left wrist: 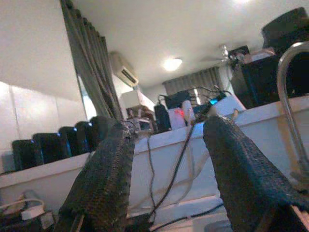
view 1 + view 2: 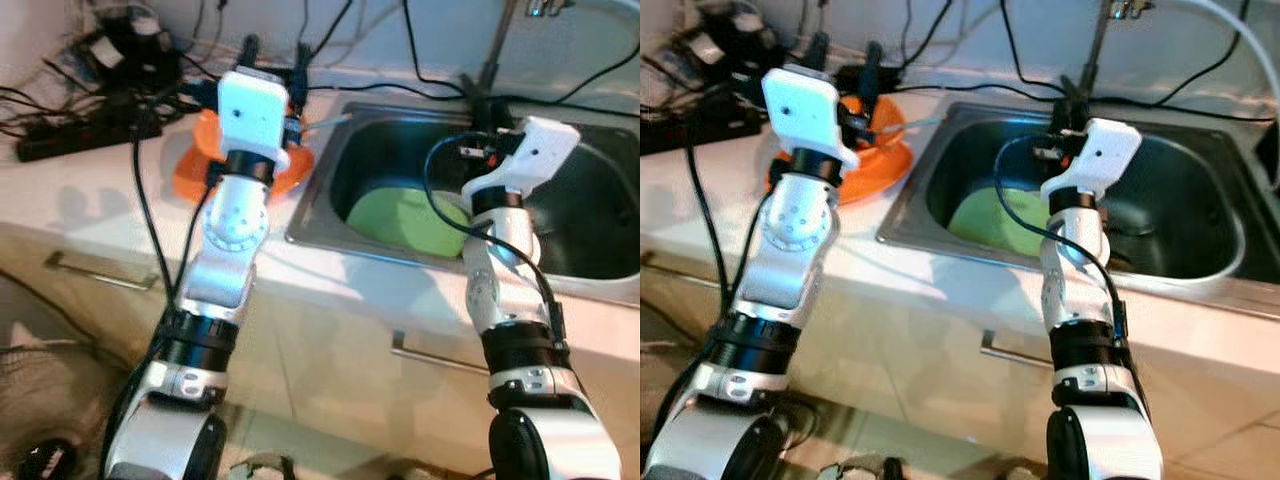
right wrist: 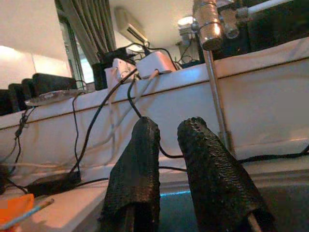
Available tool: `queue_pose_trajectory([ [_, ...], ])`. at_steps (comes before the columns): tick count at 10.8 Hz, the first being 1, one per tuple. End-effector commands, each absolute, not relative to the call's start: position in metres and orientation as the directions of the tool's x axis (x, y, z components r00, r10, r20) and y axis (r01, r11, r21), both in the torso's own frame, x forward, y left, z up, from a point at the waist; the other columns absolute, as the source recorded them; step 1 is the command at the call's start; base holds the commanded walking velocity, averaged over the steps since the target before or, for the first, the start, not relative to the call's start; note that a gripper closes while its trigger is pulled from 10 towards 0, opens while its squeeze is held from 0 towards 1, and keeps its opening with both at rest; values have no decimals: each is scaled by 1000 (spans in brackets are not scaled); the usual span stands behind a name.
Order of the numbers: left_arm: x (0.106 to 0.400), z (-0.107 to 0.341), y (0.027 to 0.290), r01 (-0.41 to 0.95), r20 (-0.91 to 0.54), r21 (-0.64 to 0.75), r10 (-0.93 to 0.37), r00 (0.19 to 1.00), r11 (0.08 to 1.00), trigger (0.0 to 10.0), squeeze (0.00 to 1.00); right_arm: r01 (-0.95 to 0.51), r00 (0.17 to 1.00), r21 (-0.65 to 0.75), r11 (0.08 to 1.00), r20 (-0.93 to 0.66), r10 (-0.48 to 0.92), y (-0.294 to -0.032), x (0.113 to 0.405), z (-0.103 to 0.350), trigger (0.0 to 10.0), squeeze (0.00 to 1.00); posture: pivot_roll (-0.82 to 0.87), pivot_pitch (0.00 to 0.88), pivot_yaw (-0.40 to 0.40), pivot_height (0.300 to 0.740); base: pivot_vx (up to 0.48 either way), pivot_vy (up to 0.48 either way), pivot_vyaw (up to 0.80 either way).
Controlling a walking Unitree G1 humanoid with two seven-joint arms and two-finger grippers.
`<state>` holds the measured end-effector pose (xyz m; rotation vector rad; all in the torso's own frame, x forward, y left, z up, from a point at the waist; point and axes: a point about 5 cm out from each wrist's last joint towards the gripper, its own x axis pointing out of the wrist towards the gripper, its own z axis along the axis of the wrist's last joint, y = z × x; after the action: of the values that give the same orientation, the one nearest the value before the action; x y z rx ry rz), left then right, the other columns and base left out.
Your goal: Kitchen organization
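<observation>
Steel sink (image 2: pixel 318 190), set in a white counter (image 2: pixel 90 200), holds a green plate (image 2: pixel 405 222) lying flat at its bottom. An orange dish (image 2: pixel 190 170) sits on the counter just beside the sink's left rim. The left gripper (image 2: pixel 275 55) is raised over the dish, fingers well apart and empty. The right gripper (image 3: pixel 166 145) is held above the sink near the tap (image 3: pixel 212 53), fingers slightly parted, nothing held. Snagging is a likely risk: cables (image 2: pixel 90 95) lie near both arms, and the tap could be struck.
</observation>
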<state>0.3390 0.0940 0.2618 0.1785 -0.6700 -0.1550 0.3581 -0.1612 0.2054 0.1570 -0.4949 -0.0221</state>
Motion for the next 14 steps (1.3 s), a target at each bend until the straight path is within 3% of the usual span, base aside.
queue_pose_trajectory([
  [1,340,257,95,94,578,223,-209,789,970,10000,0,-31,882,151,988,469,-44,-158,360,208,10000,0,62,29,34,740,0,0,0],
  [6,342,233,94,106,481,355,-279,831,929,10000,0,-41,891,161,986,452,-37,-155,362,204,10000,0,65,28,35,740,0,0,0],
  [10,353,234,89,29,402,625,-354,845,780,10000,0,-44,897,171,984,441,-36,-153,363,202,10000,0,70,29,36,740,0,0,0],
  [14,385,237,65,103,257,753,-434,863,650,10000,0,-48,895,174,984,445,-35,-150,364,204,10000,0,57,9,46,740,0,0,0],
])
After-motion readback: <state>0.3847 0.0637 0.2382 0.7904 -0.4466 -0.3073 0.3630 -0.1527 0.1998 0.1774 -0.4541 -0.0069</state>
